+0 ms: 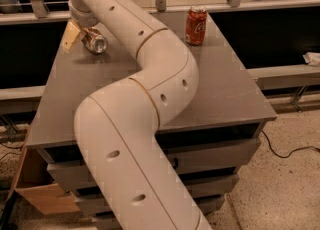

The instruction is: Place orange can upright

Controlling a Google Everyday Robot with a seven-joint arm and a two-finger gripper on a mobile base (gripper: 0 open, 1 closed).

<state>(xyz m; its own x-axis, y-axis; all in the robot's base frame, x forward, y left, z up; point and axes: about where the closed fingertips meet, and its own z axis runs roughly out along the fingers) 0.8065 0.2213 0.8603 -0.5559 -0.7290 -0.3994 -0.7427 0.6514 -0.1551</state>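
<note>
Orange can (pixel 96 44): seen on its side at the far left of the table (pixel 225 89), silver end turned toward the near side
Gripper (pixel 81 37): set against the can's left side; it is wide open
Red can (pixel 196 25): stood upright at the far right, well apart

Tan gripper (pixel 79 36) at orange can (pixel 96 44), perhaps bronze

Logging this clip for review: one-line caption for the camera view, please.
Gripper at the orange can, which is not upright, on the table's far-left corner; red can stands near the far edge.
</note>
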